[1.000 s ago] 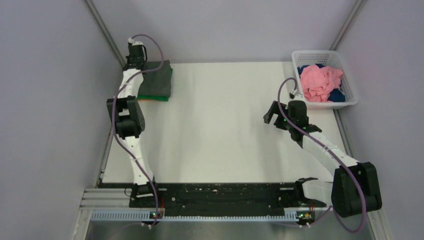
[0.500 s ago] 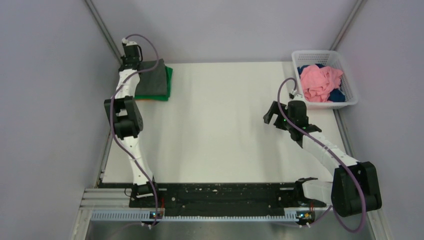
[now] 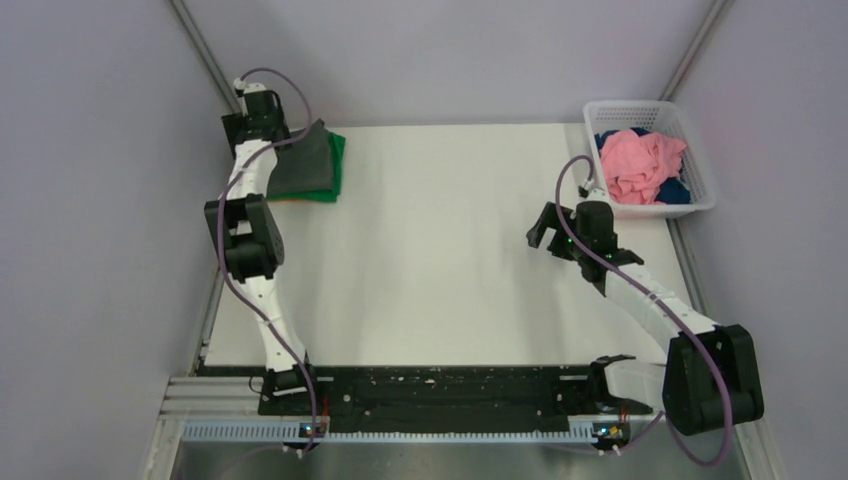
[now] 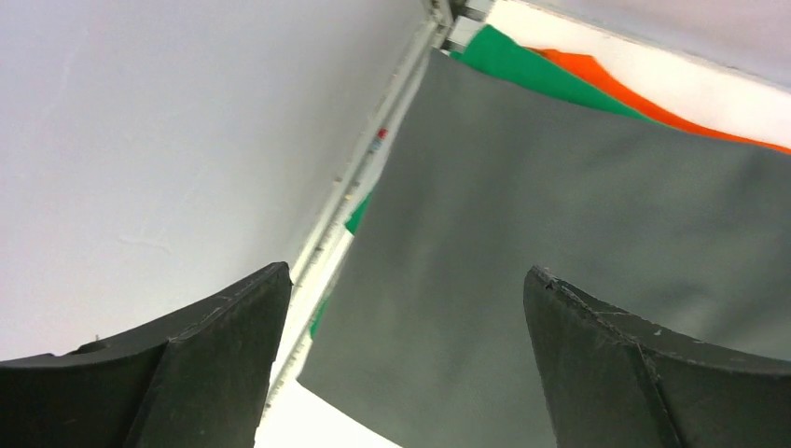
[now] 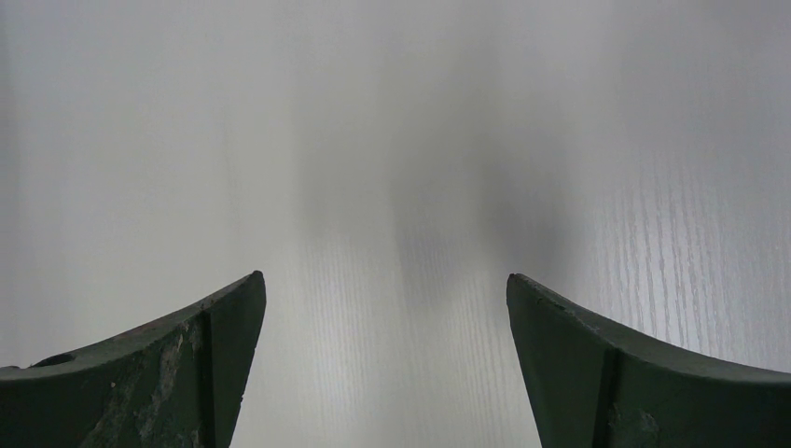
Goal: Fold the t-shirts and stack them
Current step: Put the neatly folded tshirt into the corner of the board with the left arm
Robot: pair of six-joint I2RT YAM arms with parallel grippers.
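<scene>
A folded dark grey t-shirt [image 3: 305, 162] lies on top of a bright green t-shirt [image 3: 339, 160] at the far left of the table. My left gripper [image 3: 275, 135] hovers over the stack's far left corner, open, with the grey cloth [image 4: 560, 205] below and nothing between its fingers [image 4: 406, 271]. A green edge [image 4: 522, 65] shows beyond the grey. A crumpled pink t-shirt [image 3: 640, 165] and a dark blue one [image 3: 676, 190] lie in the basket. My right gripper [image 3: 545, 228] stands open over bare table [image 5: 384, 275].
The white lattice basket [image 3: 700, 150] stands at the far right corner. An orange strip [image 4: 606, 70] shows under the green shirt. The left wall [image 4: 140, 140] and table rail [image 4: 373, 168] are close beside the left gripper.
My left gripper has opened and let go of the grey shirt, drawing back toward the far left corner. The grey shirt shifted left on the stack. The right arm has not moved.
</scene>
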